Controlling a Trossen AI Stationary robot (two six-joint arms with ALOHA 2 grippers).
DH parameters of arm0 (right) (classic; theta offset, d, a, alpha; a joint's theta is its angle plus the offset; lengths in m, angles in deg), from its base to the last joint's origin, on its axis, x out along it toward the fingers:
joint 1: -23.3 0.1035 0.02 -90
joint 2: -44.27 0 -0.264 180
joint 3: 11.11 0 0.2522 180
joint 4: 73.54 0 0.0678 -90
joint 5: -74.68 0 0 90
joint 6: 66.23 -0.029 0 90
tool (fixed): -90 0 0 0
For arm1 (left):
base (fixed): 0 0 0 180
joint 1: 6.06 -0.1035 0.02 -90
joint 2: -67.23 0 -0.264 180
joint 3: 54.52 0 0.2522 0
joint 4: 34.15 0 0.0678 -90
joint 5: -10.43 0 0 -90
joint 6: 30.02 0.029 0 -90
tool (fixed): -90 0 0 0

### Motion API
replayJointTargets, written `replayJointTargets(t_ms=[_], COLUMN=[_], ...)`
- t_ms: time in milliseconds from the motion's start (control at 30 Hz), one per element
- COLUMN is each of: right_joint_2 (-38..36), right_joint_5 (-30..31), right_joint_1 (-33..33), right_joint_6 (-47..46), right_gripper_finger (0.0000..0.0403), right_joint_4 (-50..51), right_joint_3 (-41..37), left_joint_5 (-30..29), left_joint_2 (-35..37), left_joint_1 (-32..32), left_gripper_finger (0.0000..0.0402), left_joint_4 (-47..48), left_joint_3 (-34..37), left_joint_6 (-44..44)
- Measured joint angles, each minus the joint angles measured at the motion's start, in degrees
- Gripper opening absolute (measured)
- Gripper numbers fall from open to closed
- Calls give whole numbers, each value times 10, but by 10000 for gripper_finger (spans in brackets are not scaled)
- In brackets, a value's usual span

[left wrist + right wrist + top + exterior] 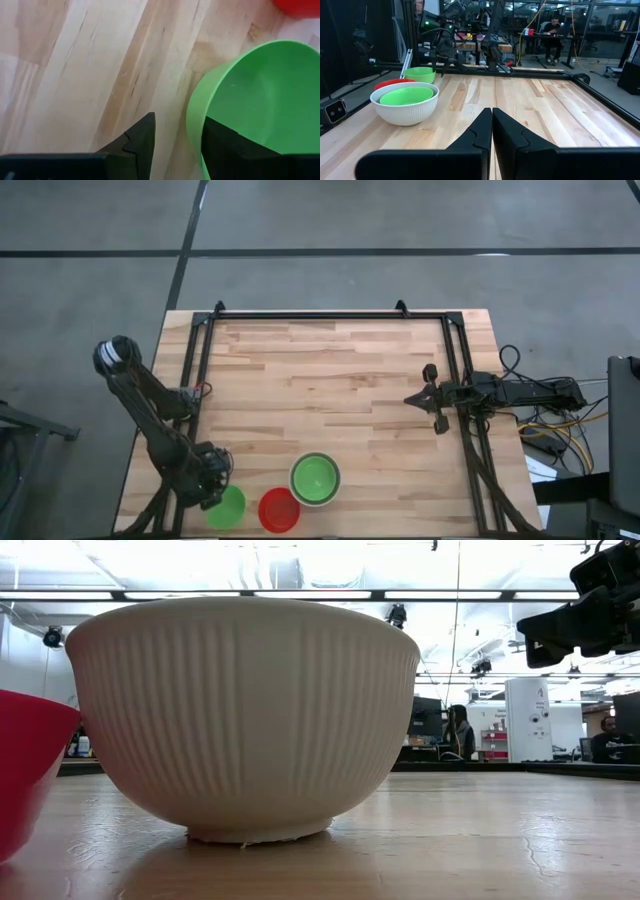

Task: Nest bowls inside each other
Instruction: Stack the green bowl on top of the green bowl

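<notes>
white bowl (331, 492): landmark, stands upright on the table (330, 380) near its front edge; ribbed outer wall fills the low view (240, 710)
green bowl in white bowl (314, 477): nested inside it, rim just below the white rim, also in right wrist view (406, 95)
red bowl (279, 509): just beside the white bowl, on the left arm's side, upright, edge shows in low view (25, 770)
lone green bowl (229, 507): beyond the red bowl from the white bowl, upright on the table
left gripper (210, 480): at the lone green bowl's rim, far side from the white bowl; fingers apart, one finger (225, 145) inside the bowl (260, 95), the other outside, wall between them; whether they press the wall, cannot tell
right gripper (432, 398): well apart from the white bowl, toward the right arm's side, waiting above the table; fingers (480, 132) together, nothing between them
background: people at desks beyond the table (552, 27)
</notes>
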Motion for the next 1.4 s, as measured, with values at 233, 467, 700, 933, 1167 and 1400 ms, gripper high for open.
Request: replayJointTargets(t_ms=[233,467,700,933,1167,1400], right_joint_2=[0,0,0,0,0,0], right_joint_5=[0,0,0,0,0,0], right_joint_1=[0,0,0,0,0,0], right_joint_6=[0,0,0,0,0,0], right_gripper_finger=[9,9,9,9,9,9], right_joint_4=[0,0,0,0,0,0], right_joint_3=[0,0,0,0,0,0], left_joint_5=[5,7,8,8,8,6], left_joint_2=[-18,-22,-22,-22,-22,-18], left_joint_1=[0,0,0,0,0,0], left_gripper_finger=[144,98,31,9,6,4], left_joint_4=[-17,-21,-21,-21,-21,-21], left_joint_3=[0,0,0,0,-1,-2], left_joint_6=[-12,-17,-18,-18,-16,-14])
